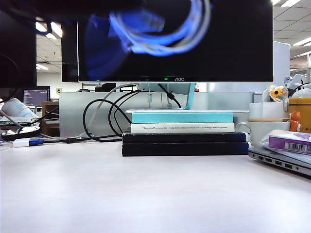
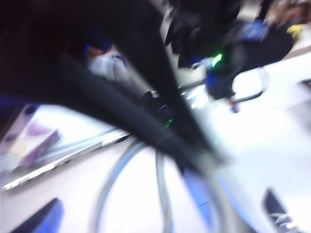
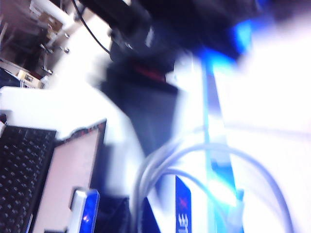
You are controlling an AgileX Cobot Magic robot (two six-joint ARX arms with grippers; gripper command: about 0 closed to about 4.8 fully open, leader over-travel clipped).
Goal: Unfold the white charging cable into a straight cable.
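The white charging cable (image 1: 160, 34) hangs coiled in several loops high above the table, in front of the monitor, and is blurred. My left gripper (image 2: 126, 221) is open. Its blue fingers (image 2: 43, 218) stand far apart, with cable loops (image 2: 116, 184) curving through the gap and beyond. In the exterior view it is a blue blur (image 1: 104, 43) left of the coil. My right gripper (image 3: 138, 218) is shut on the cable. The white strands (image 3: 146, 184) gather between its blue fingers (image 3: 86, 213) and arc away from there. No plug shows.
Behind the coil is a black monitor (image 1: 218, 48) over a stack of books (image 1: 184, 138). A laptop (image 1: 282, 160), a purple box (image 1: 291, 143) and a mug (image 1: 260, 128) sit at the right. Black cables (image 1: 99, 121) and a white block with a blue tip (image 1: 24, 142) lie at the left.
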